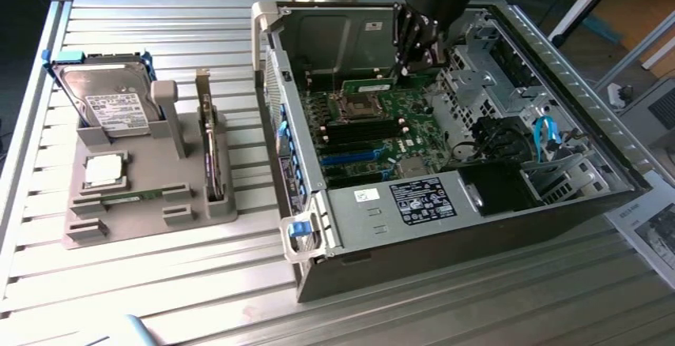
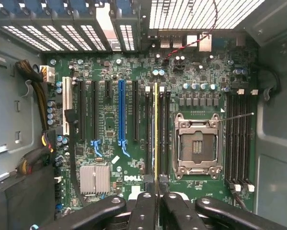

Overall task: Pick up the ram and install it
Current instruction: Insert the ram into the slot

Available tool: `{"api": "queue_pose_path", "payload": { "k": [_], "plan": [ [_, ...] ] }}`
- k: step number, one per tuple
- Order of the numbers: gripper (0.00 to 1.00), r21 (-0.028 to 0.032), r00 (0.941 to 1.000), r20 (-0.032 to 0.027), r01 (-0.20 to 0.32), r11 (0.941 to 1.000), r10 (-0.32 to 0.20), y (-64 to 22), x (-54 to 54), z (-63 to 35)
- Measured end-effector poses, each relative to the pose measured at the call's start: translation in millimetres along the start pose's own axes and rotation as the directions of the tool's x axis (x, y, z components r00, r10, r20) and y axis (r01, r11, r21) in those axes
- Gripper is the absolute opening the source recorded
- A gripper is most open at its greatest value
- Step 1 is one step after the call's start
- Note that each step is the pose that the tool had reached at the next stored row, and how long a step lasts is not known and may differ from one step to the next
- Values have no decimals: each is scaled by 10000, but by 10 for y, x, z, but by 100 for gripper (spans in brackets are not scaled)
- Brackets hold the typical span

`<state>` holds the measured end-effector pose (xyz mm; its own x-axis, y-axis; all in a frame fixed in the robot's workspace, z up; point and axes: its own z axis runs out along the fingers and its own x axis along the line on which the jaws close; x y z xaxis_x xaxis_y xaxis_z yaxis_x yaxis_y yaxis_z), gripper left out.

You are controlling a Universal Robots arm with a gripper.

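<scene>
The ram (image 1: 367,87) is a thin green stick hanging inside the open computer case (image 1: 422,212), with my gripper (image 1: 406,68) shut on it from above. In the wrist view the ram (image 2: 156,134) shows edge-on as a narrow line between my fingers (image 2: 142,211). It lies along the black memory slots (image 2: 147,134) beside the empty processor socket (image 2: 196,146) on the green motherboard (image 2: 109,143). Whether it touches a slot I cannot tell.
A grey holder (image 1: 137,204) at the exterior view's left carries a hard drive (image 1: 106,101), a silver-topped processor (image 1: 103,171) and an upright expansion card (image 1: 211,148). Case walls, the drive cage (image 1: 495,54) and cables (image 1: 543,137) close in around the board.
</scene>
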<state>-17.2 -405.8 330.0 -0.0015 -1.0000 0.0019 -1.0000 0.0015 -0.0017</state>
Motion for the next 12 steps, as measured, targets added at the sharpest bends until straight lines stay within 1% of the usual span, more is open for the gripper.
{"api": "queue_pose_path", "payload": {
  "k": [9, 12],
  "plan": [
    [12, 0, 10000, 1, 0, 10000, 0, 0, 0, 182],
    [12, 1, 10000, 1, 0, 10000, 0, 0, -1, 267]
  ]
}}
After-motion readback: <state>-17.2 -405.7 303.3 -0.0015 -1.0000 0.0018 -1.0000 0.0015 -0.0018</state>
